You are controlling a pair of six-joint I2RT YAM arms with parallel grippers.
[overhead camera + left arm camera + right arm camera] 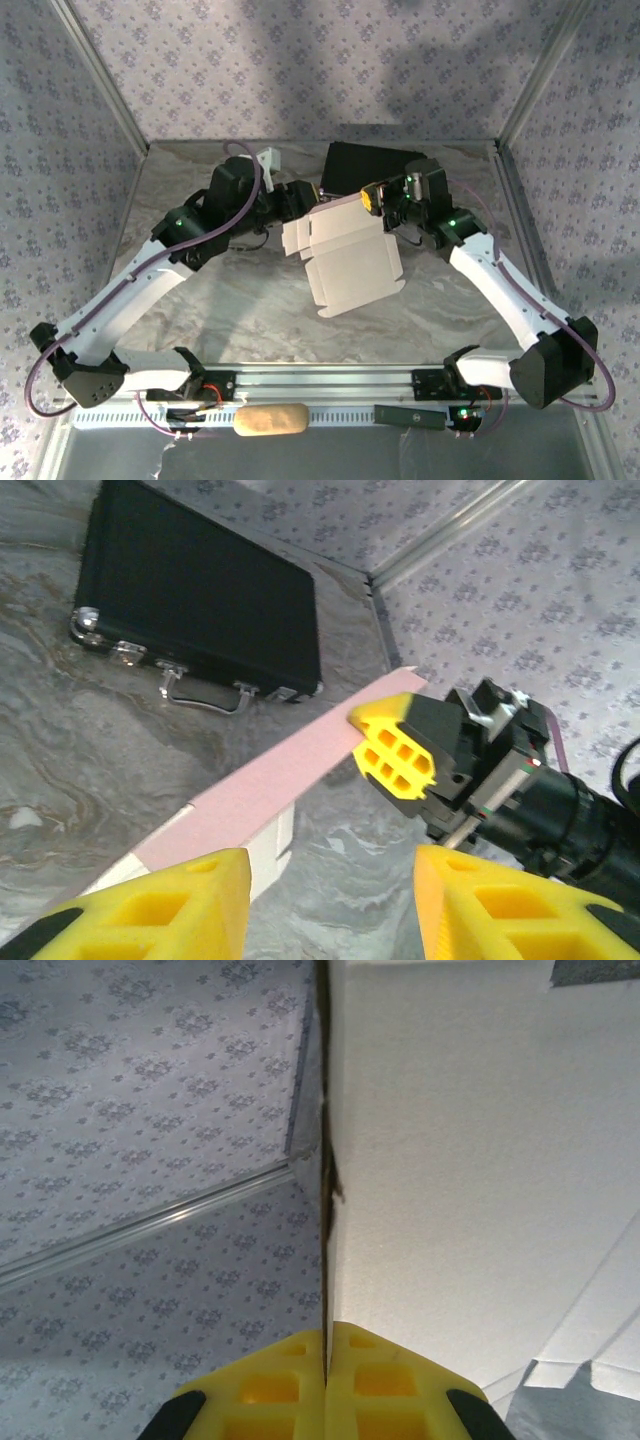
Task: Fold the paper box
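Observation:
The paper box (pixel 350 258) hangs lifted over the middle of the table, pale whitish face up, pink reverse showing along its far edge. My right gripper (pixel 369 199) is shut on that far edge; in the right wrist view its yellow fingertips (pixel 327 1360) pinch the card, whose white face (pixel 480 1160) rises beside them. In the left wrist view the pink strip (pixel 290 780) runs up to the right gripper's yellow fingers (pixel 395 748). My left gripper (pixel 330 905) is open at the strip's other end, only table between its jaws, the card just beyond its left finger (pixel 160 910).
A black hard case (pixel 200 590) with a metal handle lies at the back of the table, just behind both grippers. Patterned walls with metal posts close in three sides. A tan oblong object (pixel 270 420) and a dark bar (pixel 408 416) lie on the near rail.

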